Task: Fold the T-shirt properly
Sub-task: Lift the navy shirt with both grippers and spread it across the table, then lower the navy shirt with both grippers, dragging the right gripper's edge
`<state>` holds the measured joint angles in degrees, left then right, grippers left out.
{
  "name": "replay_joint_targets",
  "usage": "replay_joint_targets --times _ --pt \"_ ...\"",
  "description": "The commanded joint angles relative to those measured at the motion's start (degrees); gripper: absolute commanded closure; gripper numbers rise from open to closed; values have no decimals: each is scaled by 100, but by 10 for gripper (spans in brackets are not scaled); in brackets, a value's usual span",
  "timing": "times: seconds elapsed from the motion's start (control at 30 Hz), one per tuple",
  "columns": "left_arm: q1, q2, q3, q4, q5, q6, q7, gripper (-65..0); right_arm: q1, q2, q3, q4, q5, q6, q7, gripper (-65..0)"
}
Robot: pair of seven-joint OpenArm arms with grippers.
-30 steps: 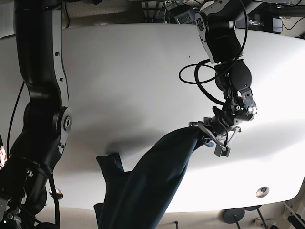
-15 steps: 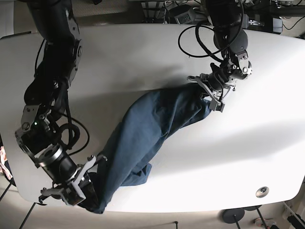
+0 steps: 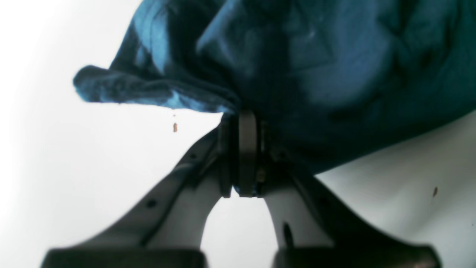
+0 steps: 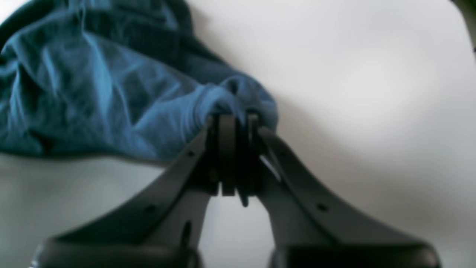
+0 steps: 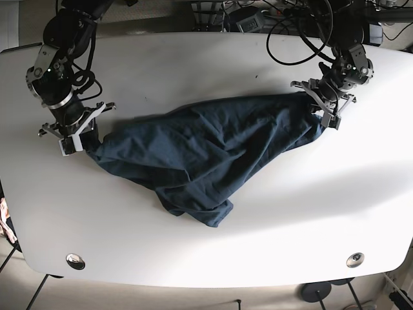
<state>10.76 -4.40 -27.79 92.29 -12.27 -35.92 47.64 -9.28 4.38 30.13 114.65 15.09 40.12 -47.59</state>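
A dark blue T-shirt (image 5: 206,152) is stretched across the middle of the white table (image 5: 213,64), sagging in bunched folds toward the front. My left gripper (image 5: 316,103) is shut on one end of the T-shirt (image 3: 334,67) at the base view's right. At the base view's left, my right gripper (image 5: 87,139) is shut on the other end of the T-shirt (image 4: 111,96). In both wrist views the jaws stand pressed together with fabric pinched at their tips, at my left gripper (image 3: 247,119) and my right gripper (image 4: 232,119).
Cables and equipment (image 5: 258,16) sit behind the table's far edge. Two round metal fittings (image 5: 75,260) (image 5: 354,259) are set into the table near its front corners. A wheeled stand base (image 5: 316,292) shows below the front edge.
Both arms have swung far apart toward the back of the table, pulling the T-shirt from a hanging bundle at the front into a wide stretch across the middle.
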Motion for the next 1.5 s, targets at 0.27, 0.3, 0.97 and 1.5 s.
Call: replay_joint_targets --times 0.27,0.3,0.97,1.5 --pt "-35 -56 -38 68 133 1 146 0 -413 -126 473 91 69 -12 184 -22" --pt "-35 -56 -38 68 133 1 155 0 -422 -126 473 91 69 -12 175 -22" --pt "-281 -12 -188 1281 124 -25 155 -400 -1301 -170 490 -76 69 -12 157 -25" --pt "-290 -12 -100 894 124 -25 137 -400 62 32 517 -938 1194 -12 122 -640"
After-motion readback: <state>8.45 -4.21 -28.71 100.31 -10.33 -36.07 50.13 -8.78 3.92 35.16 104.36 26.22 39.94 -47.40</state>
